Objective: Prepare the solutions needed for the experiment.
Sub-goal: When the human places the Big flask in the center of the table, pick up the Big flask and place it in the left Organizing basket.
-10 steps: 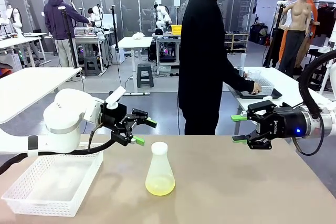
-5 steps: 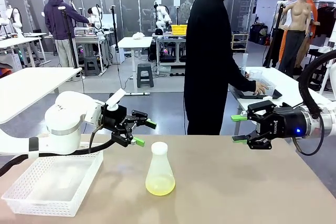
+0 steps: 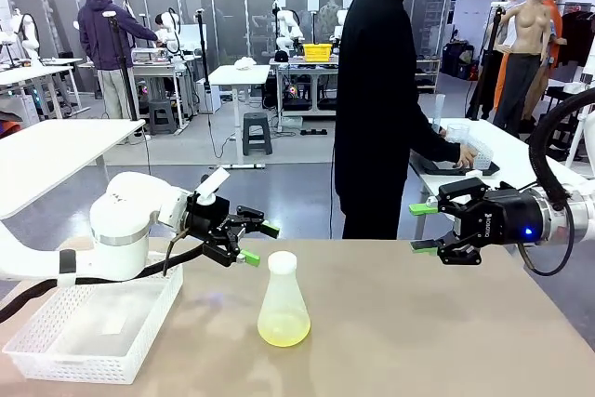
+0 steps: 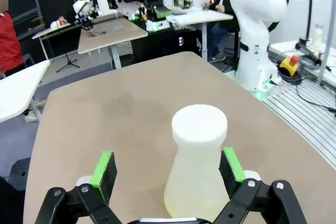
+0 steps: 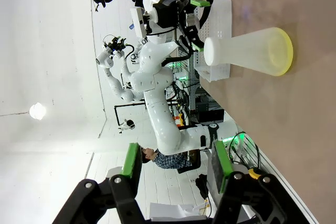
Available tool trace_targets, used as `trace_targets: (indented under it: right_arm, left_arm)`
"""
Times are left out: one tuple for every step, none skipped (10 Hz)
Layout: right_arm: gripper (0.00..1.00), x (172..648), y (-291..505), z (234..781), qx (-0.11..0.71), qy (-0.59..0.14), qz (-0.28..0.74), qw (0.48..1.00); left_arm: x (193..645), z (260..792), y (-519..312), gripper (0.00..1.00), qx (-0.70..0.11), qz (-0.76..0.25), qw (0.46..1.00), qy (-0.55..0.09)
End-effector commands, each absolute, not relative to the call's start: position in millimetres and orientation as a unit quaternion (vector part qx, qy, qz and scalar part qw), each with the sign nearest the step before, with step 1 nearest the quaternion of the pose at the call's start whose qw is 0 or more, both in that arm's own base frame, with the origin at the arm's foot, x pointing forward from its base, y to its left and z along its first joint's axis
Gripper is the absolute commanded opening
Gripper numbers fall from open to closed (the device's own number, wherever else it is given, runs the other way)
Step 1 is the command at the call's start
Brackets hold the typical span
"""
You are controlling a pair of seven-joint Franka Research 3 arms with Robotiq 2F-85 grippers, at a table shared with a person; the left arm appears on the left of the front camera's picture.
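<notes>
Judging by the table (image 3: 446, 323), little is done: the capped flask (image 3: 284, 302) of solutions (image 3: 284, 328) stands untouched, left pincer (image 3: 254, 242) and right pincer (image 3: 422, 228) both wide, empty.

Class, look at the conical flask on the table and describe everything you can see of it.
The conical flask is translucent white, plastic by its look, with a wide base tapering to a narrow neck closed by a white round cap. A shallow layer of pale yellow-green liquid lies in its bottom. It stands upright on the tan table, near the middle. Nothing grips it: the left gripper hangs open just beside its neck, not touching.
</notes>
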State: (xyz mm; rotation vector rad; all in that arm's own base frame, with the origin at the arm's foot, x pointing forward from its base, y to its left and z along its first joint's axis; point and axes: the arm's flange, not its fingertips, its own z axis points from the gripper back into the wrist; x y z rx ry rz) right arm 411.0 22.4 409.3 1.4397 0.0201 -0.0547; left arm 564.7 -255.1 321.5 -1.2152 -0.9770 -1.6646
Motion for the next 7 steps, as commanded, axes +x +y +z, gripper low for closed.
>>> trace_targets:
  right_arm:
    - [0.68,411,23,411,0.662,0.008,-0.022,0.749]
    - [0.68,411,23,411,0.662,0.008,-0.022,0.749]
    - [0.68,411,23,411,0.662,0.008,-0.022,0.749]
    - [0.68,411,23,411,0.662,0.008,-0.022,0.749]
    - [0.68,411,23,411,0.662,0.008,-0.022,0.749]
    - [0.68,411,23,411,0.662,0.008,-0.022,0.749]
    - [0.68,411,23,411,0.662,0.008,-0.022,0.749]
  left_arm:
    - [574,310,-256,1.00,-0.513,-0.656,0.399,-0.384]
    - [573,306,-257,1.00,-0.523,-0.655,0.394,-0.378]
    - [571,301,-260,1.00,-0.534,-0.658,0.386,-0.366]
    - [569,296,-263,1.00,-0.537,-0.666,0.375,-0.358]
    - [568,293,-264,1.00,-0.540,-0.665,0.373,-0.357]
    - [564,291,-270,1.00,-0.537,-0.668,0.372,-0.357]
    - [562,289,-275,1.00,-0.542,-0.663,0.368,-0.361]
